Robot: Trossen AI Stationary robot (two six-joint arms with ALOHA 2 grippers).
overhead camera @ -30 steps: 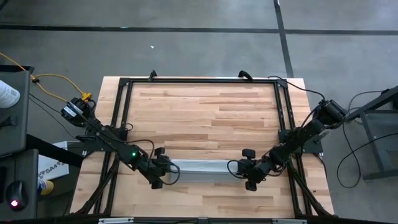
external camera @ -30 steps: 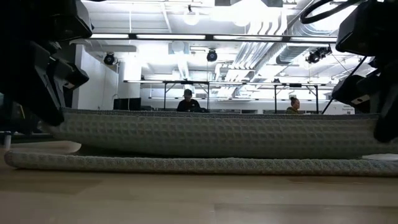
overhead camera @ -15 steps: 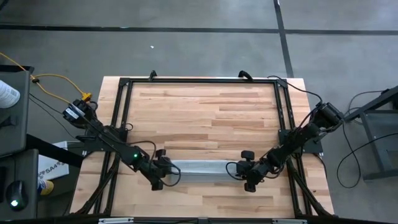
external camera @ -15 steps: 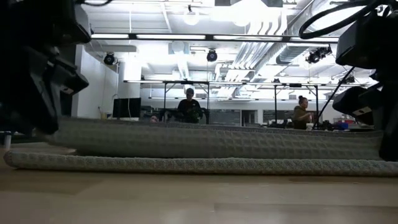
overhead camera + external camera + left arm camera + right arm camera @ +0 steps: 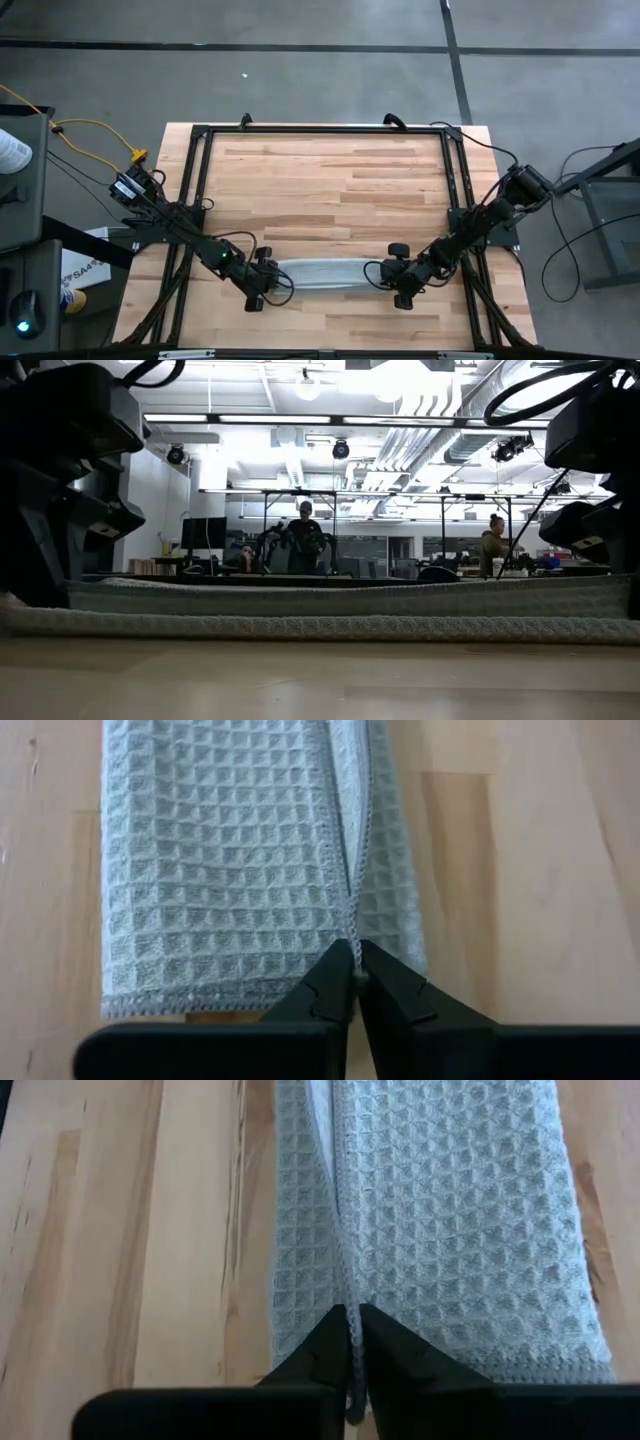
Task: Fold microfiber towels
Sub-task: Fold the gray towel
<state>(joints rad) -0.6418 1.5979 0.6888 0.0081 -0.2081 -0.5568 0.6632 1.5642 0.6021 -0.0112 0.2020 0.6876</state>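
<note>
Towel [image 5: 325, 273] lies as a narrow folded strip on the table [image 5: 330, 180], near its front edge; left claw [image 5: 262, 287] pinched on the towel's left-end hem; right claw [image 5: 398, 277] pinched on its right-end hem; both low.

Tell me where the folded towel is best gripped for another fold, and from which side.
Judging by its pose, grip the towel at its two short ends, pinching the stitched hem edge where the layers meet. It lies as a long narrow strip, so each arm comes in from its own end: the left gripper and right gripper are already shut on that edge there.
</note>
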